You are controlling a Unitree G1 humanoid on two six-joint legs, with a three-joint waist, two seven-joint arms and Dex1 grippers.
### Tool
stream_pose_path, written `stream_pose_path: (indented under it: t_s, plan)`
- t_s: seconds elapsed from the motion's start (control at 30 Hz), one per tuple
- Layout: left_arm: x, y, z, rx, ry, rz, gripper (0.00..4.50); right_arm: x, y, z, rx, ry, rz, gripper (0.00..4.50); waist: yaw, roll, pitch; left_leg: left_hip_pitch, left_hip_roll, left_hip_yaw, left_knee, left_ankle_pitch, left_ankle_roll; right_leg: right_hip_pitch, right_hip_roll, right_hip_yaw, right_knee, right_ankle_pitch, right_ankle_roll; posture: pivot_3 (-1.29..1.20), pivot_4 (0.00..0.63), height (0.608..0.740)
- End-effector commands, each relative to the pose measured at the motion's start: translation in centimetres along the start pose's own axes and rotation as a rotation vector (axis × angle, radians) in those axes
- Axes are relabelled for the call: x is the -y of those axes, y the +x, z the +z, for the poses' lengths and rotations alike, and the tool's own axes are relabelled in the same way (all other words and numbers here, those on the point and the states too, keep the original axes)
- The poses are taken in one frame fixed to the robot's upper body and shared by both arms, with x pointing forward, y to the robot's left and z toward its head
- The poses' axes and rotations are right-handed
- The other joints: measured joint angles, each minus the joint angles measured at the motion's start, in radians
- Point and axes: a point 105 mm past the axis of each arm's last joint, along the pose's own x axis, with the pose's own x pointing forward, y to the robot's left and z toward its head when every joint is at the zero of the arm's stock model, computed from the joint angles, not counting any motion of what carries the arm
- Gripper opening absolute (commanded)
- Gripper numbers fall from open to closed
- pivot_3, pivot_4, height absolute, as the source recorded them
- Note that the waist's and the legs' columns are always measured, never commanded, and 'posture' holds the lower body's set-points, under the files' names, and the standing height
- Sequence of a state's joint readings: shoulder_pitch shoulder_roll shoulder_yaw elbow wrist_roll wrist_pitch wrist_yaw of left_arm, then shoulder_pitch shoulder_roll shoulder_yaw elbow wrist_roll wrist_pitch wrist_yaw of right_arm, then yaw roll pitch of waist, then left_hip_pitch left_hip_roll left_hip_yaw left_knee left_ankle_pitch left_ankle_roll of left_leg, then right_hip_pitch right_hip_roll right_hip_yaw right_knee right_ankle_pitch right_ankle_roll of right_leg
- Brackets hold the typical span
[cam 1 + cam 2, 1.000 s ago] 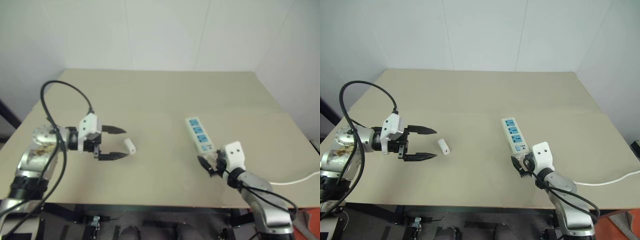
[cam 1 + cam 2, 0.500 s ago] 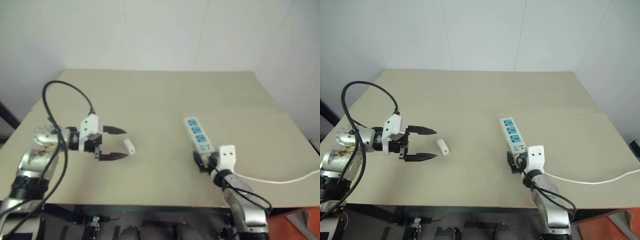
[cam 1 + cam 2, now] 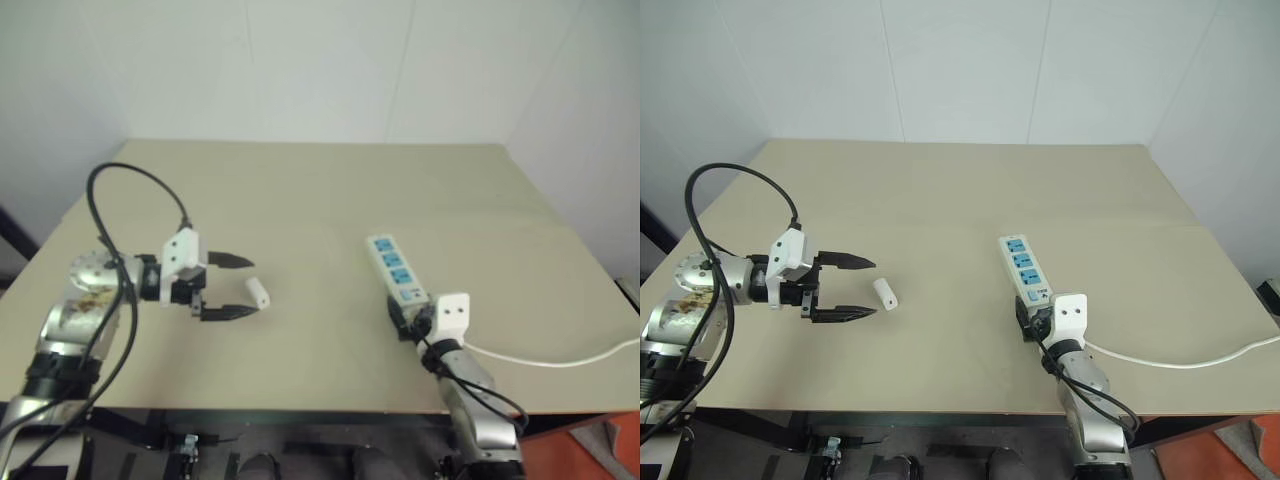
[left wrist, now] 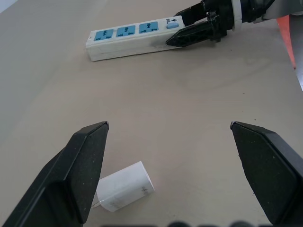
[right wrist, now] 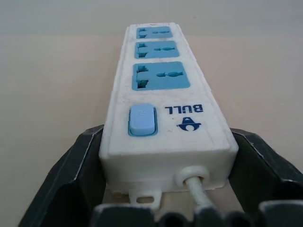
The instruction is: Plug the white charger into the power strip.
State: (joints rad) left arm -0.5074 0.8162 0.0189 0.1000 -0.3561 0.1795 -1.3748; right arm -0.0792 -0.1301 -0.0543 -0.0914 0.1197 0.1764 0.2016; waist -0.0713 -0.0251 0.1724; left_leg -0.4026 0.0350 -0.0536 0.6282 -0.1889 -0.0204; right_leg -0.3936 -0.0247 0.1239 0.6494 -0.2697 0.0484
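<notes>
The white charger point(image 3: 886, 294) lies on its side on the table, just beyond the fingertips of my left gripper point(image 3: 870, 287). That gripper is open wide and held level; in the left wrist view the charger point(image 4: 124, 186) rests close by one finger point(image 4: 78, 165). The power strip point(image 3: 1024, 270) lies right of centre with its three blue sockets facing up. My right gripper point(image 3: 1030, 322) is shut on its cord end. In the right wrist view both fingers point(image 5: 83, 165) press against the sides of the power strip point(image 5: 161, 94) beside its blue switch.
The strip's thin white cord point(image 3: 1180, 362) runs from the right gripper across the beige table point(image 3: 970, 190) to its right edge. White walls stand behind the table's far edge. A black cable loops above my left arm point(image 3: 730, 175).
My right gripper has swung in behind the strip's cord end, turned level and closed its fingers on the sides of the strip. The left arm and the charger have kept still.
</notes>
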Motion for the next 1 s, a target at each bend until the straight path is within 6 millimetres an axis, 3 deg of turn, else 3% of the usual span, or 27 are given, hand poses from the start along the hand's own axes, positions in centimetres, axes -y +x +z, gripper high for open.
stream_pose_path:
  t_s: [0.03, 0.23, 0.37, 0.47, 0.6, 0.8, 1.0]
  plan:
    - [-0.5, 0.0, 1.0, 0.005, 0.06, -0.006, 4.5, -0.4, 0.3, 0.2, 0.013, -0.025, 0.015, 3.44, 0.0, 0.0, 0.0, 0.0, 0.0, 0.0, 0.0, 0.0, 0.0, 0.0, 0.0, 0.0, 0.0, 0.0, 0.0, 0.0, 0.15, 0.74]
    - [-1.9, 1.5, 3.6, -0.074, 0.291, -0.165, 4.5, -0.4, 0.7, -0.3, -0.017, -0.016, 0.039, 3.44, 0.002, -0.002, -0.001, 0.002, 0.0, 0.0, 0.0, 0.0, 0.0, 0.002, 0.0, 0.0, 0.0, 0.0, 0.0, 0.0, 0.15, 0.74]
    - [-3.0, 4.6, 7.0, -0.191, 0.521, -0.359, 4.5, -0.4, 1.0, -0.7, -0.046, -0.002, 0.071, 3.44, 0.005, -0.004, -0.002, 0.001, -0.001, -0.001, 0.001, 0.0, 0.0, 0.003, 0.001, -0.001, -0.001, 0.0, 0.0, 0.0, 0.15, 0.74]
    - [-3.3, 6.2, 6.9, -0.362, 0.686, -0.502, 4.5, -1.0, 1.1, -0.9, -0.066, -0.02, 0.112, 3.44, -0.006, -0.004, -0.003, 0.002, -0.001, 0.001, 0.0, 0.0, 0.0, 0.003, 0.0, 0.003, -0.002, 0.0, 0.001, 0.0, 0.15, 0.74]
    - [-3.8, 7.7, 6.2, -0.513, 0.763, -0.629, 4.5, -0.9, 1.2, -1.0, -0.074, -0.008, 0.1, 3.44, -0.015, -0.004, -0.002, 0.002, -0.001, 0.0, -0.001, 0.0, 0.0, 0.002, 0.002, 0.002, -0.001, -0.001, 0.001, 0.0, 0.15, 0.74]
    - [-4.0, 7.8, 4.4, -0.648, 0.892, -0.778, 4.5, -1.2, 0.9, -1.4, -0.091, -0.001, 0.101, 3.44, -0.019, -0.004, -0.002, -0.002, -0.001, 0.0, -0.001, 0.0, 0.0, 0.0, 0.002, 0.002, -0.001, -0.001, 0.001, 0.0, 0.15, 0.74]
    - [-3.9, 8.0, 3.0, -0.727, 0.894, -0.853, 4.5, -1.3, 0.7, -1.5, -0.093, 0.018, 0.099, 3.44, -0.013, -0.004, -0.002, -0.003, -0.001, -0.001, 0.0, 0.0, 0.001, -0.001, 0.001, 0.002, -0.002, -0.001, 0.001, 0.0, 0.15, 0.74]
